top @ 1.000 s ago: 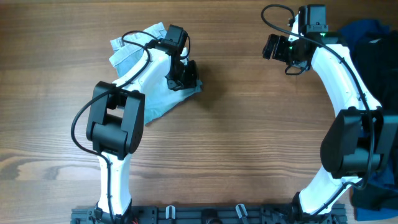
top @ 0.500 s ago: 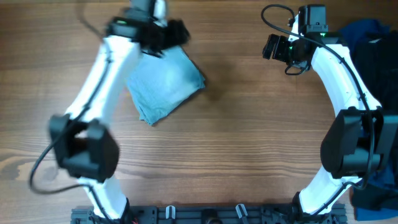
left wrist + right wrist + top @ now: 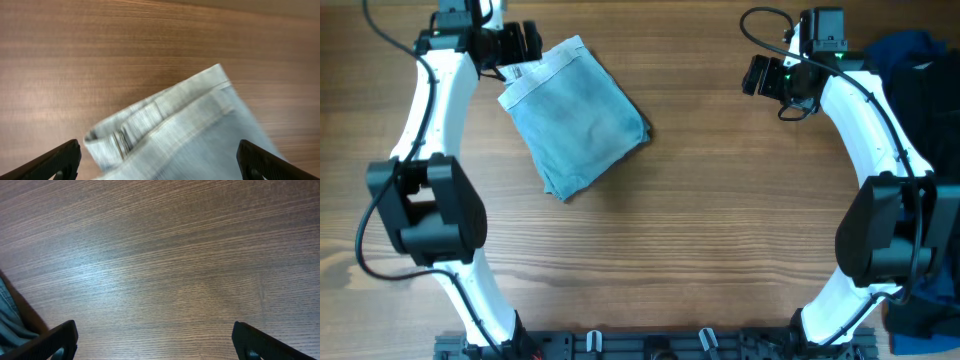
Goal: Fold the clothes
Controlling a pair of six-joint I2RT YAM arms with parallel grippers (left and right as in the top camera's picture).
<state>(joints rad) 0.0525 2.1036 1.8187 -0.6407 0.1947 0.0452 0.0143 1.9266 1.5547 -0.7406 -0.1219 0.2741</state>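
The jeans point(image 3: 578, 118) are laid folded into a compact packet on the table point(image 3: 700, 250), left of centre, long axis slanted from the waistband at upper left to the lower right. Nothing is held: the left hand point(image 3: 510, 45) is moving just off the waistband corner, fingers spread wide and empty. The right hand point(image 3: 760, 78) is kept well apart, also spread wide, beside dark garments point(image 3: 925, 80) at the table's edge.

The overhead camera looks straight down on the table point(image 3: 700, 250) from well above, taking in both arms and the folded jeans point(image 3: 575, 115); the left wrist camera looks down close over the jeans' point(image 3: 190, 135) waistband edge, shared with overhead; the right wrist camera faces bare wood, close, right of the jeans.
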